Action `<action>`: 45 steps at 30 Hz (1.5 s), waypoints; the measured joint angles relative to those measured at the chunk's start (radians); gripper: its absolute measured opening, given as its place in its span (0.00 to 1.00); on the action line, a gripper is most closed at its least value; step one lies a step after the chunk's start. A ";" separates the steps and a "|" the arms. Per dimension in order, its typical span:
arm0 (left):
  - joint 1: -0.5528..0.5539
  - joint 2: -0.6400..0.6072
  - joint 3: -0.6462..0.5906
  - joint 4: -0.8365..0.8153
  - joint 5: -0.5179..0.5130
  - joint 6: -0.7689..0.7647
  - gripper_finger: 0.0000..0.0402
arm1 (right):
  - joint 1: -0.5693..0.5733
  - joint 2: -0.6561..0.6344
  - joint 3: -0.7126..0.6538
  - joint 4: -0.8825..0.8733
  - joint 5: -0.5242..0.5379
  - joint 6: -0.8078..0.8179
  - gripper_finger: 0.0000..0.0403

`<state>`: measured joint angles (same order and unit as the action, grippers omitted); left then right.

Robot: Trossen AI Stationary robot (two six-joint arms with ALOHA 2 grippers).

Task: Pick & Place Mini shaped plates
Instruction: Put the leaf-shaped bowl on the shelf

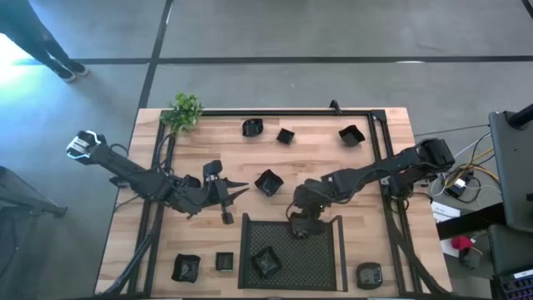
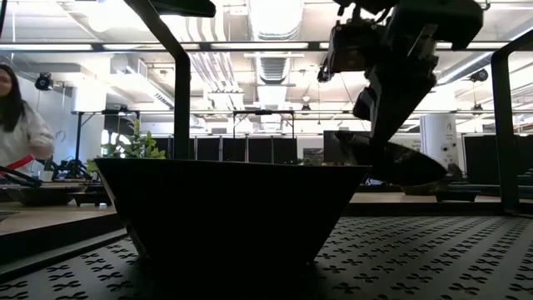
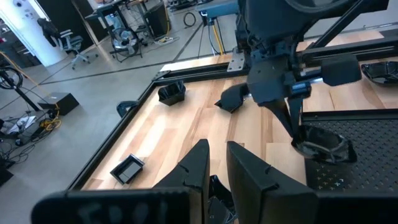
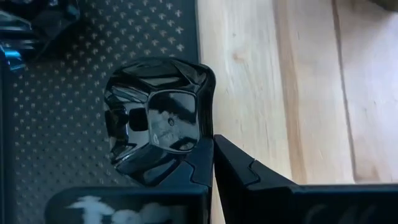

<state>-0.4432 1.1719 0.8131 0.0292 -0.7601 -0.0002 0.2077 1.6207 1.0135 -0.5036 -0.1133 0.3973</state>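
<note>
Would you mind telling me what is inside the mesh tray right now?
One mini plate lies in the mesh tray; the right tool holds another plate over its edge. Beneath that plate is hidden.

One camera looks straight down on the whole table (image 1: 208,150). One sits low inside the mesh tray (image 2: 433,258), looking across. One rides on each arm, very near its fingers. All four see part of that tray.
</note>
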 joint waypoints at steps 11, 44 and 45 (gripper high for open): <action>0.000 0.000 0.000 -0.004 0.000 0.000 0.13 | 0.020 0.126 0.071 0.011 -0.056 -0.012 0.02; 0.000 0.000 0.000 -0.015 0.004 0.000 0.13 | 0.043 0.203 0.123 0.011 -0.068 -0.007 0.02; 0.000 0.000 0.000 -0.015 0.004 0.000 0.13 | 0.043 0.203 0.123 0.011 -0.068 -0.006 0.02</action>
<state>-0.4432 1.1717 0.8131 0.0143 -0.7564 0.0002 0.2504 1.8240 1.1362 -0.4924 -0.1814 0.3910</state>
